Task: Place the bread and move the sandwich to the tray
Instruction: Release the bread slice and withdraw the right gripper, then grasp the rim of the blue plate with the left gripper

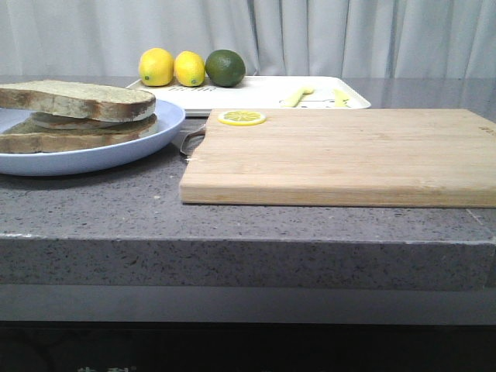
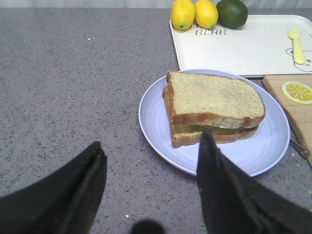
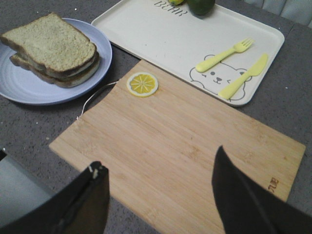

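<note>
The sandwich (image 2: pixel 214 127) sits on a round light-blue plate (image 2: pixel 156 117) at the table's left (image 1: pixel 77 132). Its top layer is a plain slice of bread (image 2: pixel 214 95) with a brown crust; a thin pale layer shows between the slices, and no egg is plainly visible. The white tray (image 1: pixel 256 91) lies behind the plate, at the back. My left gripper (image 2: pixel 151 138) hangs open just short of the plate's near rim, holding nothing. Over the near edge of the wooden cutting board (image 3: pixel 180 146), my right gripper (image 3: pixel 159 156) is open and empty too. Neither gripper shows in the front view.
Two lemons (image 1: pixel 156 67) and a lime (image 1: pixel 225 67) rest on the tray's far left corner. A yellow fork (image 3: pixel 224 54) and knife (image 3: pixel 243 75) lie on the tray's right side. A lemon slice (image 1: pixel 241 118) sits on the cutting board's (image 1: pixel 341 155) far left corner.
</note>
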Controlling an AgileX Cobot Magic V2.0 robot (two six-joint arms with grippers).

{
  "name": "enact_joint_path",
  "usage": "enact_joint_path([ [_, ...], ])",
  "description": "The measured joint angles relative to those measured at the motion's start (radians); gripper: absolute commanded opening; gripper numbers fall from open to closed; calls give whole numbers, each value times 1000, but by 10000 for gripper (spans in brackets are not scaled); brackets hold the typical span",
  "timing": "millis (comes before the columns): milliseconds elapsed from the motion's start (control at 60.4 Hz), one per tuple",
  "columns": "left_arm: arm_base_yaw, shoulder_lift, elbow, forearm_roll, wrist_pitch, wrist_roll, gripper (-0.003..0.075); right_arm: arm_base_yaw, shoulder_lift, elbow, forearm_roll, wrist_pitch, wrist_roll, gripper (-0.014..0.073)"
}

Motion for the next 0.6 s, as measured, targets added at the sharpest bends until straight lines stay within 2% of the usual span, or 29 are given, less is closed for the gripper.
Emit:
enact_joint_path([
  [331, 0, 3, 22, 0, 0, 0, 399, 0, -303, 304, -5, -133, 3, 476],
  [596, 0, 165, -43, 50, 92, 0, 399, 0, -343, 353, -5, -158, 4, 476],
])
